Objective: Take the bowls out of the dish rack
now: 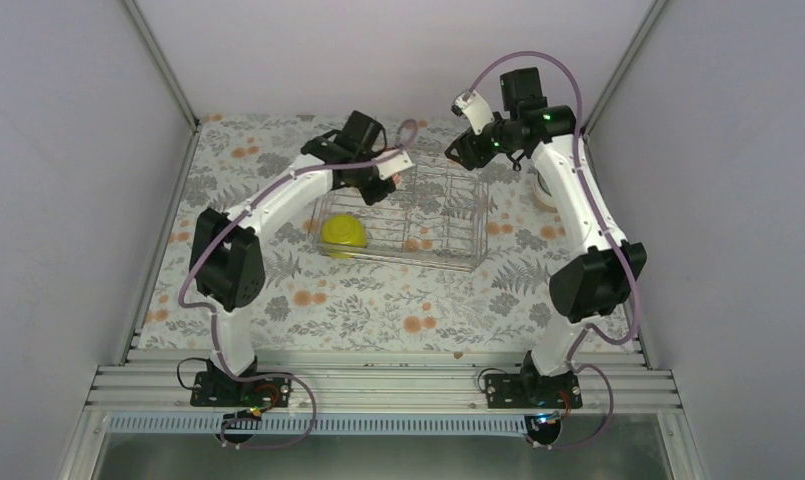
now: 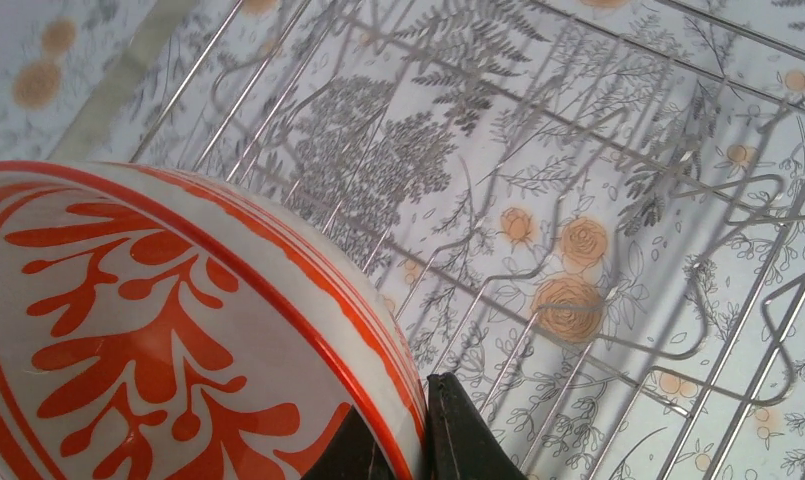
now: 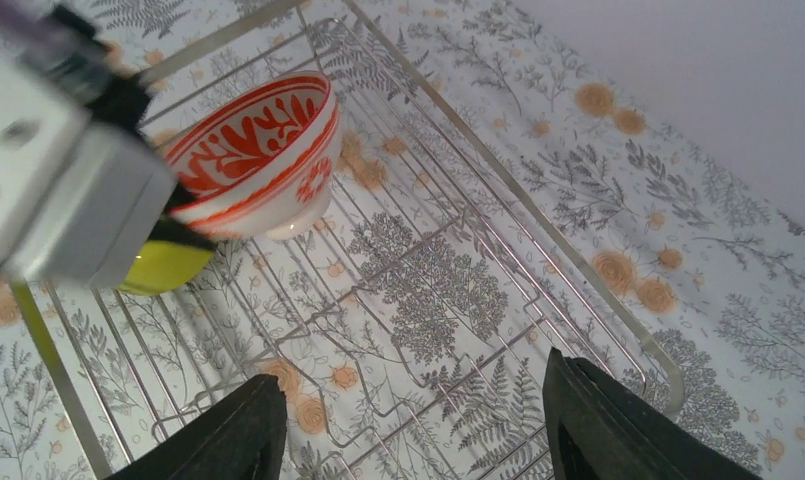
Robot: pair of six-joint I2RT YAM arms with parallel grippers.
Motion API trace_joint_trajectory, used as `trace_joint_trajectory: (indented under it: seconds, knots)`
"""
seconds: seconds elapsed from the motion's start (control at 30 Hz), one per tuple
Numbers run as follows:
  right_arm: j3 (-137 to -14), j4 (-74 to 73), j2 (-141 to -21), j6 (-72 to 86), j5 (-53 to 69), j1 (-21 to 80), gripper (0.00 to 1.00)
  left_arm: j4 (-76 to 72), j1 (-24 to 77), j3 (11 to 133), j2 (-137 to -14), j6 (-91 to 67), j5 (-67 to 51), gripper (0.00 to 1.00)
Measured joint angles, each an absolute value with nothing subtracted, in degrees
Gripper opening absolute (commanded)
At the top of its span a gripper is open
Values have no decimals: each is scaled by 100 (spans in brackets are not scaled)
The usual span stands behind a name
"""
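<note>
LIFT FROM THE RACK: In the overhead view, a yellow bowl (image 1: 343, 232) sits at the lower left of the wire dish rack (image 1: 448, 240), the closest of the task's things to the arm bases. The rack stands on a floral-print surface (image 1: 398, 305).

Just beyond the yellow bowl, at the rack's upper left, the left gripper (image 1: 371, 186) is raised above the rack. Its wrist camera shows its black fingers (image 2: 460, 435) clamped on the rim of a red-and-white bowl (image 2: 168, 330), one inside the lip and one outside. The bowl's body lies to the left of the pinch and fills the lower left of that frame. The bare rack wires run away beneath it toward the upper right.

The right wrist view shows this bowl tilted, with its mouth turned up and to the left and its foot low over the wires. Whether the foot touches them cannot be told. The yellow bowl shows just below it.

The glaze is glossy white, with a bold orange-red leaf pattern inside and red bands at the lip. It looks smooth, so a rim pinch may let it swing.

Farthest off, at the upper right of the overhead frame, the right gripper (image 1: 465, 150) hangs above the rack's far corner. Its fingers (image 3: 218, 440) are spread apart and hold nothing. The left arm is plainly the nearer to both bowls. The move ahead appears to be a handover of the red-and-white bowl to the right gripper.
</note>
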State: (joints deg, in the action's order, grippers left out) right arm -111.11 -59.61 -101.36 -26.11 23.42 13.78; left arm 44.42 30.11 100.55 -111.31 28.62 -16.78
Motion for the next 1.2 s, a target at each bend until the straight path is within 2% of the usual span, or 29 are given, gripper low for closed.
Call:
trace_joint_trajectory:
  seconds: [0.3, 0.63, 0.97, 1.2]
  knots:
    - [-11249, -6095, -10464, -2891, 2381, 882, 63, 4254, 4036, 9546, -10541, 3927, -231, 2]
    - [-11262, -6134, -10464, -3262, 2502, 32, 63, 3540, 4676, 8189, -10020, 6582, 1135, 2]
    - [-11183, -6134, -10464, -3481, 2976, 86, 61, 2683, 5207, 8672, -10676, 8764, 2388, 2]
    - [-10777, -5970, -10460, -3527, 3037, 257, 59, 2438, 5330, 9636, -11465, 9463, 2936, 2]
